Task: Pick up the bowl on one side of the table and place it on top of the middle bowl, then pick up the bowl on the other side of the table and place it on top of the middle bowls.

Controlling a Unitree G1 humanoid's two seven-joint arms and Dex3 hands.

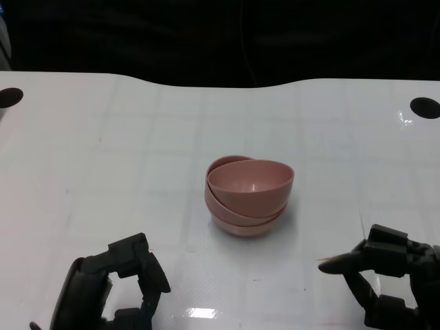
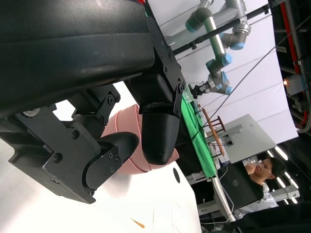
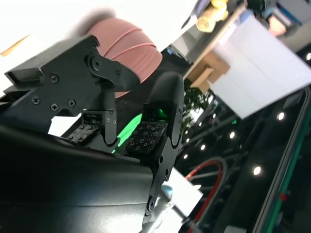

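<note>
We saw 3 pink plastic bowls nested mid-table, the top one tilted. Left hand and right hand held nothing, fingers nearly shut; we judged both should keep clear of the stack.

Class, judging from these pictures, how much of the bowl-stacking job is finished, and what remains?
Done: the pink plastic bowls sit nested in one stack at the middle of the white table, the top one tilted. No bowl lies to either side. In hand: nothing; the left hand and right hand are near the table's front edge, apart from the stack. Left: apparently nothing.
</note>
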